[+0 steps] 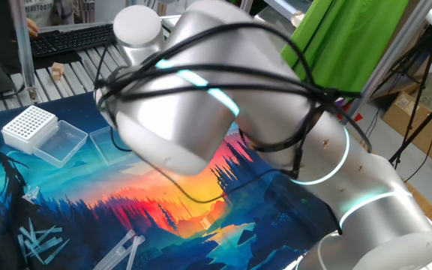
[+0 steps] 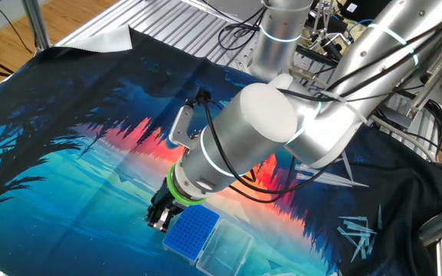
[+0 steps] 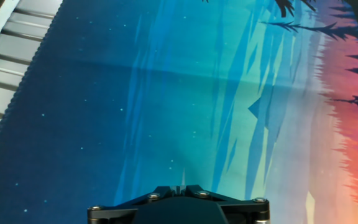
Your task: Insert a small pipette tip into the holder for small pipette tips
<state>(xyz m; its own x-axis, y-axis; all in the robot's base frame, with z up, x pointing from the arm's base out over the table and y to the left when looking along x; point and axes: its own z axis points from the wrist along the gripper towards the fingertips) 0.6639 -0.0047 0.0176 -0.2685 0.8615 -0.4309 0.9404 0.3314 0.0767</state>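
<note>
The blue holder for small pipette tips (image 2: pixel 192 230) lies near the mat's front edge, its clear lid (image 2: pixel 226 249) open beside it. My gripper (image 2: pixel 158 220) hangs low at the holder's left end, right at its edge. In the hand view the gripper (image 3: pixel 179 186) shows only as a dark base at the bottom, with the fingers pressed together and a thin slit between them. A small pipette tip shows between them in the hand view. The holder is out of the hand view. In the first fixed view my arm hides the gripper and the holder.
A white gridded rack (image 1: pixel 28 124) with a clear lid (image 1: pixel 62 142) stands at the mat's corner. Several loose pipette tips (image 2: pixel 359 230) lie in a heap on the mat, also seen in the first fixed view (image 1: pixel 40 241). Clear pipettes (image 1: pixel 124 251) lie near them.
</note>
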